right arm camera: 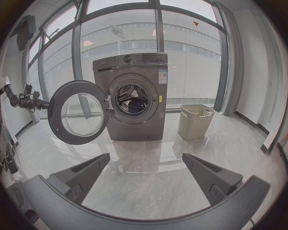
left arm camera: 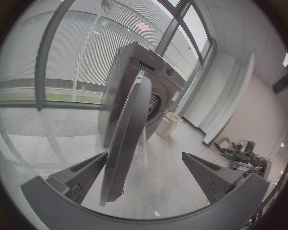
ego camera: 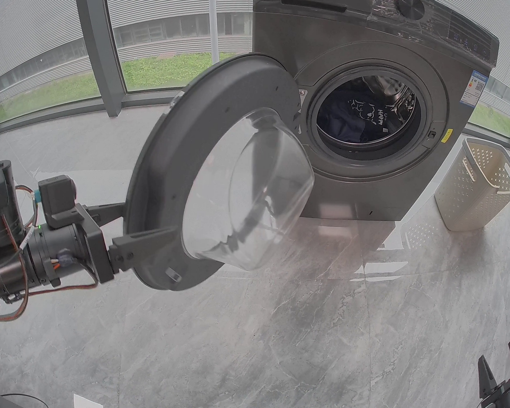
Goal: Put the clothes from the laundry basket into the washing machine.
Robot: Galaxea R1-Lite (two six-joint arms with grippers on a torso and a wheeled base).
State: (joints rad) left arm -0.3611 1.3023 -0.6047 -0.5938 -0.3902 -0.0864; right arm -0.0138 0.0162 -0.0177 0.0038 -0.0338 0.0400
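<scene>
All three views toward washing machine (ego camera: 355,194)

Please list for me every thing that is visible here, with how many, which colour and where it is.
washing machine: 1, dark grey, in front of the windows, facing the robot
door: 1, grey ring with a clear dome, swung open toward the robot's left
clothes: dark blue heap with white print, inside the drum; the number cannot be told
laundry basket: 1, cream, on the floor to the right of the machine
floor: grey, marbled
windows: several panes, grey frames, behind the machine
left gripper: 1, black, open, a finger on either side of the door's rim
right gripper: 1, black, open, holding nothing
</scene>
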